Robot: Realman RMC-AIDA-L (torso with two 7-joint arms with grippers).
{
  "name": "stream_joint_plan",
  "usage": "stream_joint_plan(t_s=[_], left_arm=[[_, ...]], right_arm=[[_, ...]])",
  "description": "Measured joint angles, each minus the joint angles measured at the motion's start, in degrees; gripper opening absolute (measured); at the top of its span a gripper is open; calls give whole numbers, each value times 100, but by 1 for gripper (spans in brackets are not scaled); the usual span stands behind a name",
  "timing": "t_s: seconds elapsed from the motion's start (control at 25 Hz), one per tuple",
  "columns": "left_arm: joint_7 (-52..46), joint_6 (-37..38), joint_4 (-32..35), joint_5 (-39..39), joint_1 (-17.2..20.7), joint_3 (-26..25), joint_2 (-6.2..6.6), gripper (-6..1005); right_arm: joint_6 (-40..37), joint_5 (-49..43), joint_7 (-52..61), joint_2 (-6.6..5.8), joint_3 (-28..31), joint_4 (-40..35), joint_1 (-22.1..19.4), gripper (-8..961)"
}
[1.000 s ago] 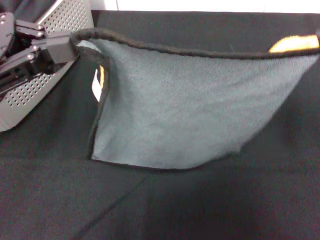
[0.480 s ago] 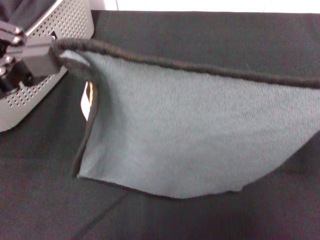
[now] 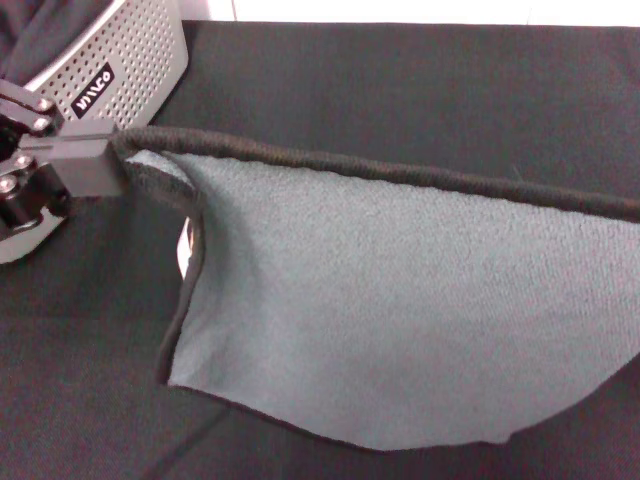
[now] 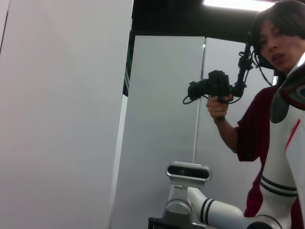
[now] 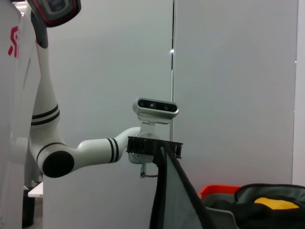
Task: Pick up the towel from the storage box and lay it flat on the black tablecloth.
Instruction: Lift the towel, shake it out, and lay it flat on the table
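While the left gripper [image 3: 105,165] stays clamped on one top corner of the towel [image 3: 400,320], the cloth has risen and spread wider, clear of the storage box [image 3: 110,70], hanging over the black tablecloth [image 3: 400,80]. Right gripper: out of frame, holding the other top corner.

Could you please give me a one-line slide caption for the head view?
Left tool holds the towel by one corner, stretched above the black tablecloth beside the storage box.

Terry towel [image 3: 400,300], matte cloth [image 3: 400,90], perforated plastic box [image 3: 130,50]
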Motion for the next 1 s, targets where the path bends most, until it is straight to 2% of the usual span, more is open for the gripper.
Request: stream_joint_plan(t_s=[0.36, 0.68, 0.84, 1.0], left_arm=[[1, -14, -331, 255, -248, -4, 3, 27], [-115, -29, -330, -68, -536, -87, -64, 27], [-165, -34, -338, -95, -734, -129, -114, 27], [-206, -41, -338, -102, -874, -146, -133, 27]], right_arm=[[33, -434, -174, -5, -37, 797, 105, 45], [-38, -723, -497, -18, -68, 1512, 362, 46], [-57, -729, -609, -17, -191, 1685, 478, 47], [-10, -731, -937, -11, -625, 2177, 850, 48]])
